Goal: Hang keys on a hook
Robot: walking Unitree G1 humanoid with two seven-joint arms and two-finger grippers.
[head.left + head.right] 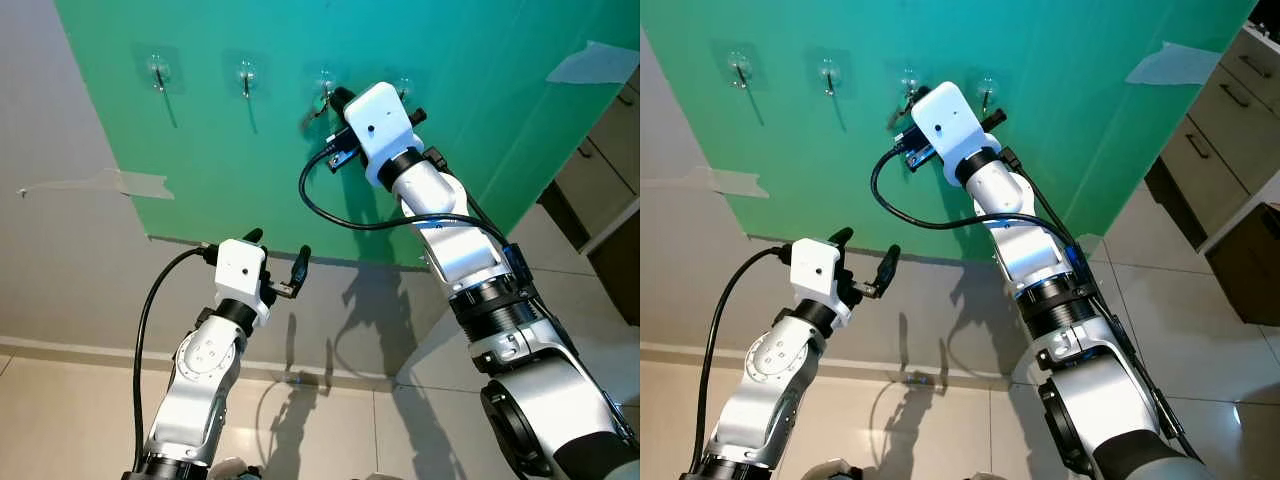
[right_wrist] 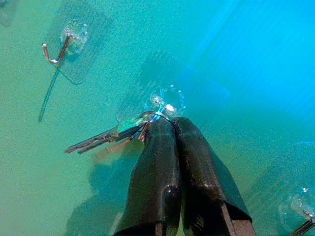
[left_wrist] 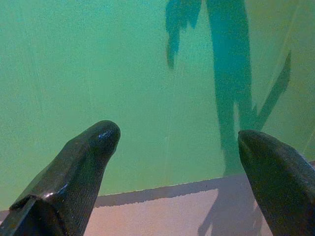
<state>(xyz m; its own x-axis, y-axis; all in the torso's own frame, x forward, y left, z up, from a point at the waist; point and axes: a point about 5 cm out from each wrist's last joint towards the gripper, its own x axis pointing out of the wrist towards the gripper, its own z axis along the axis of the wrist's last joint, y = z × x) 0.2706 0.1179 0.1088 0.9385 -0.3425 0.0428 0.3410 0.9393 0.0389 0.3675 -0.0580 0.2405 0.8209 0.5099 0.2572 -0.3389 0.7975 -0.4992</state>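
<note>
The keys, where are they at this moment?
The keys are pinched in the shut right gripper, raised against the green board at the third hook from the robot's left.

Four hooks (image 1: 158, 72) sit in a row on the board (image 1: 240, 150); the keys (image 2: 106, 138) are at the third hook (image 2: 165, 101), cabinets (image 1: 610, 190) to the right.

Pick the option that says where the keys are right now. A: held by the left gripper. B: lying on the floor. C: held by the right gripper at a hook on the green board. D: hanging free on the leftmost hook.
C: the right gripper has its fingers shut on the keys right at a clear hook on the green board; the left gripper is open and holds nothing.
</note>
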